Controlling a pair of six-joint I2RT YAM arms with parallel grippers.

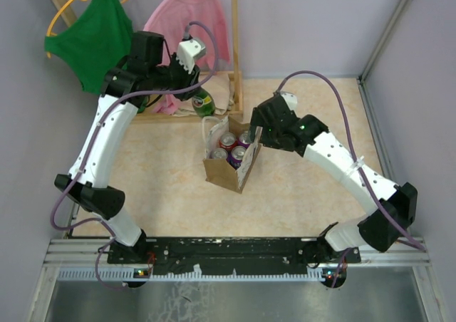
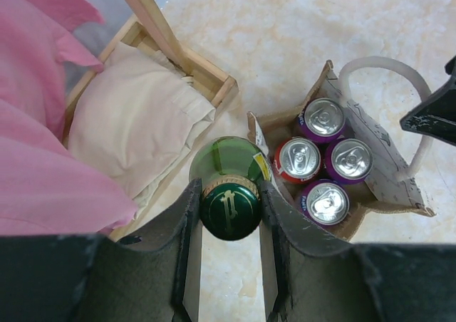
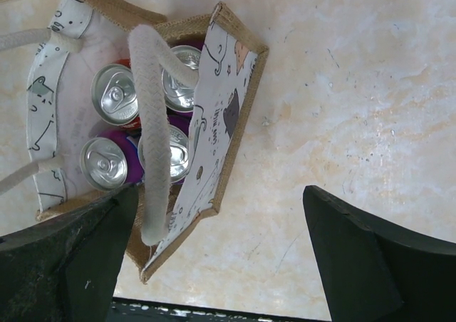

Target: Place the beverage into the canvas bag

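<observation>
The canvas bag (image 1: 222, 176) stands upright at the table's middle with several cans (image 1: 228, 148) inside. My left gripper (image 1: 197, 90) is shut on the neck of a green bottle (image 1: 204, 104), held just beyond the bag's far left corner. In the left wrist view the fingers (image 2: 187, 215) clamp the bottle's dark green cap (image 2: 229, 206), and the bag (image 2: 388, 169) with its cans (image 2: 324, 117) lies to the right. My right gripper (image 1: 254, 127) is open over the bag's right side. In the right wrist view its jaws (image 3: 219, 194) stand wide apart, empty, over the bag's printed wall (image 3: 228, 115) and rope handle (image 3: 153, 122).
A wooden rack (image 1: 235, 73) stands at the back with a folded beige cloth (image 2: 135, 133) on its base. A green garment (image 1: 92, 33) and a pink one (image 1: 192, 19) hang on it. Walls close both sides. Bare table (image 3: 356, 87) lies right of the bag.
</observation>
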